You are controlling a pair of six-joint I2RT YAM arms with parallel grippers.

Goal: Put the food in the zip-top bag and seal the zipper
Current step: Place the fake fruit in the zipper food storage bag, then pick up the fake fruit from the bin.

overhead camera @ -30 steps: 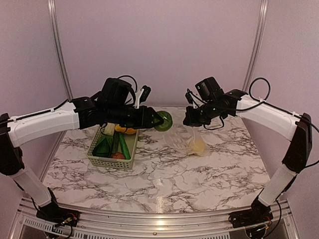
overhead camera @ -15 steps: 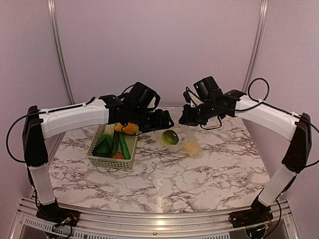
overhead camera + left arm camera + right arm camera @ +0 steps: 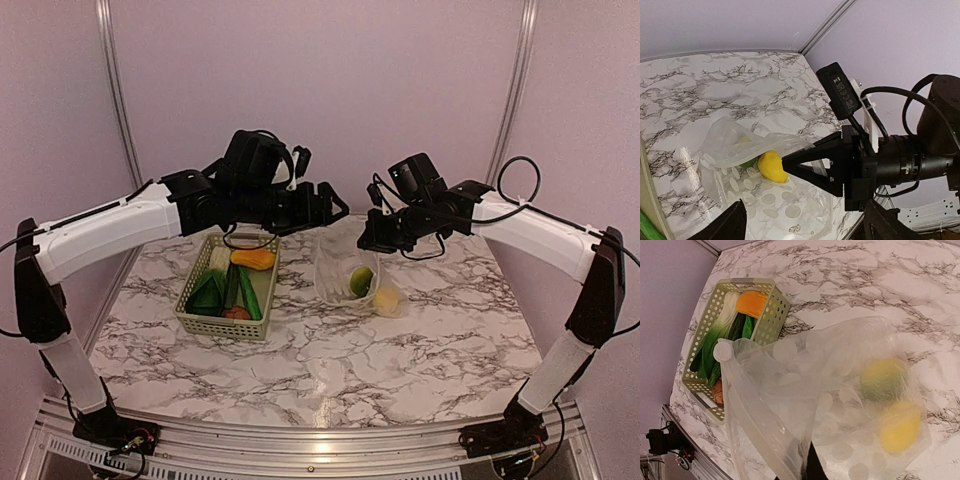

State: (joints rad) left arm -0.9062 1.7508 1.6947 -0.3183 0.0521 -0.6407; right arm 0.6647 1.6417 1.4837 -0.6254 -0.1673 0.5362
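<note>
Beneath my jaws lies a glossy white table (image 3: 330,350) veined with grey marble, a glint of light on its near part. Beyond them rises a pale lilac wall (image 3: 320,90), with one aluminium upright (image 3: 113,90) to their left and another (image 3: 514,90) to their right.

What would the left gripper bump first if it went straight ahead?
The left gripper would probably meet the zip-top bag, near the edge the right gripper pinches. Depth is unclear; it might hit that gripper instead.
</note>
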